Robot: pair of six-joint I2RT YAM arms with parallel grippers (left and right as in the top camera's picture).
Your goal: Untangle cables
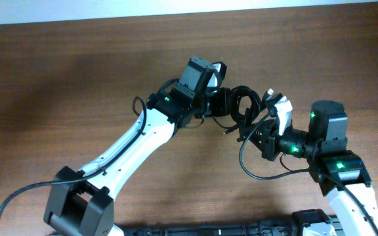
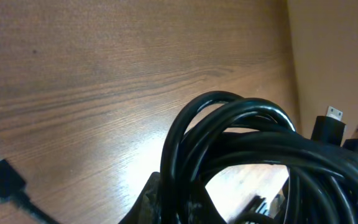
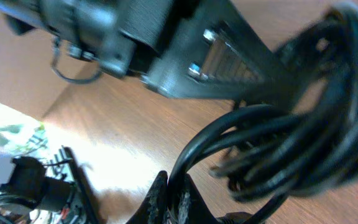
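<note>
Over the brown wooden table (image 1: pixel 77 65), the left gripper (image 1: pixel 230 105) and right gripper (image 1: pixel 250 129) each have fingers pinched tight on the tangled coil of thin black cables (image 1: pixel 245 99)

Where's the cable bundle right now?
Overhead, the cables sit just right of the table centre, gripped between the left gripper and the right gripper.
</note>
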